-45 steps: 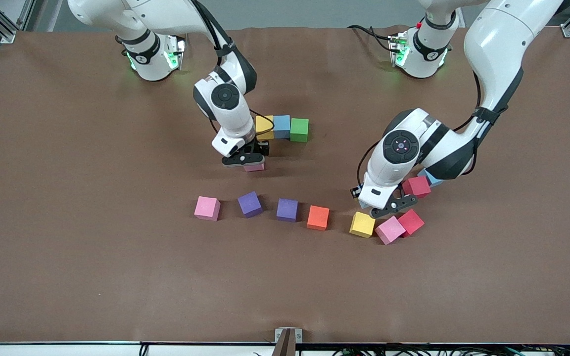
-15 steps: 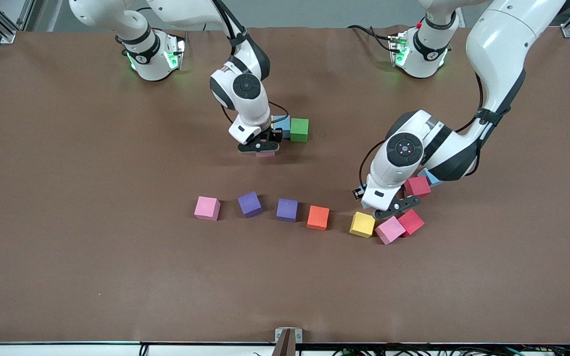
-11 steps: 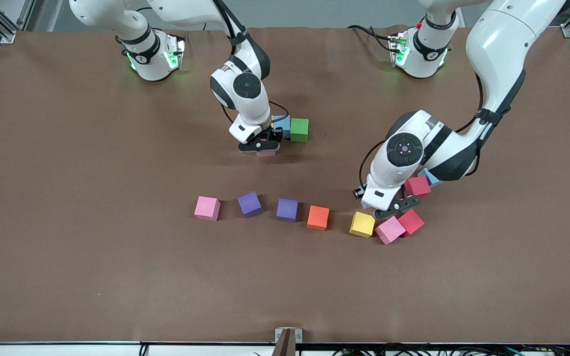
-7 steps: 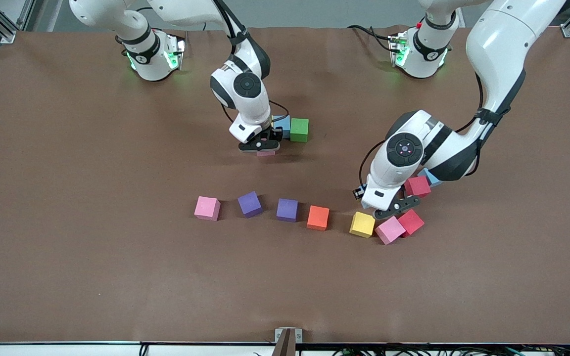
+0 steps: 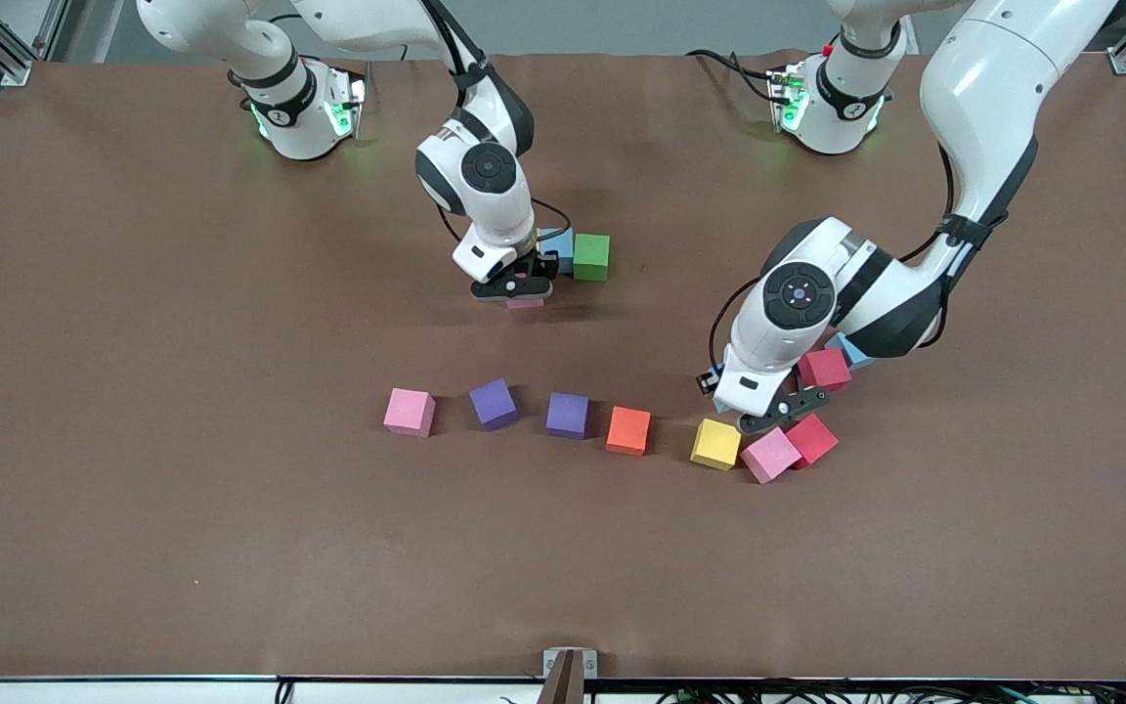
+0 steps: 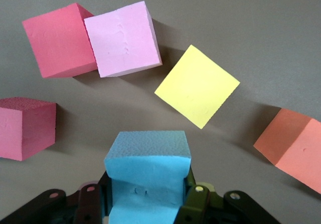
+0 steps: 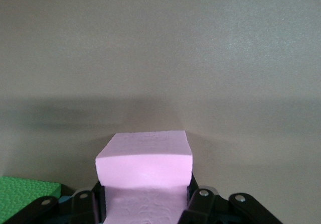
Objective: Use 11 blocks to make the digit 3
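My right gripper (image 5: 514, 290) is shut on a pink block (image 7: 144, 163), low over the table against the started row. Of that row a light blue block (image 5: 557, 244) and a green block (image 5: 591, 256) show; the hand hides what lies under it. My left gripper (image 5: 780, 408) is shut on a light blue block (image 6: 148, 166), just above a yellow block (image 5: 716, 443) and a pink block (image 5: 770, 455). Loose in a line lie a pink block (image 5: 410, 411), two purple blocks (image 5: 494, 403) (image 5: 568, 415) and an orange block (image 5: 628, 430).
Two red cubes (image 5: 811, 439) (image 5: 825, 369) sit close around the left gripper, one touching the pink block. A light blue corner (image 5: 853, 350) shows beside the farther red cube, under the left arm. Bare brown mat (image 5: 231, 548) spreads toward the front camera.
Over the last second nothing has moved. Earlier, the right gripper carried the pink block up to the row, and its hand now covers the yellow block there.
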Motion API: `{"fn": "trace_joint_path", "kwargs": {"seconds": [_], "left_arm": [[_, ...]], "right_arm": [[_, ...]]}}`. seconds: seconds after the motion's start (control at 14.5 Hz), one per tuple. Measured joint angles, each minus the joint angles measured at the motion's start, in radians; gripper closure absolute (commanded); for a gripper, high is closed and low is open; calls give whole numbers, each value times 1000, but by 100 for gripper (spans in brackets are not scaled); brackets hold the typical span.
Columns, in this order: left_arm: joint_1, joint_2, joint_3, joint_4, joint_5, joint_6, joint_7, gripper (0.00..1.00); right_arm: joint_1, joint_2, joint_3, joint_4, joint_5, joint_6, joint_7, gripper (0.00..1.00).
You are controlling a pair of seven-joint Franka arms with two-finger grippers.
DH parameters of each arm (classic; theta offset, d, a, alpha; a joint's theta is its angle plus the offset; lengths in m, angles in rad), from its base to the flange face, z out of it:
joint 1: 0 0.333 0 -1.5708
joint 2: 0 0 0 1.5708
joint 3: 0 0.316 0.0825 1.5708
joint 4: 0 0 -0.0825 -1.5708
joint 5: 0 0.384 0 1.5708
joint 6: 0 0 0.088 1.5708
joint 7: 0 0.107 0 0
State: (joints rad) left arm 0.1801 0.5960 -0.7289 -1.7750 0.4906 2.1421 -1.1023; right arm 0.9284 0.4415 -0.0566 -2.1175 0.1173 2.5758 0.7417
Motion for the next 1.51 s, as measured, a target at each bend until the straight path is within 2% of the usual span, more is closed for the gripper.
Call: {"fn": "trace_joint_path", "kwargs": {"seconds": [1.51], "left_arm": [[1, 0, 0, 0, 0, 0, -1, 67]], "right_arm": [[1, -3, 4, -1, 1, -20, 36, 98]]}}
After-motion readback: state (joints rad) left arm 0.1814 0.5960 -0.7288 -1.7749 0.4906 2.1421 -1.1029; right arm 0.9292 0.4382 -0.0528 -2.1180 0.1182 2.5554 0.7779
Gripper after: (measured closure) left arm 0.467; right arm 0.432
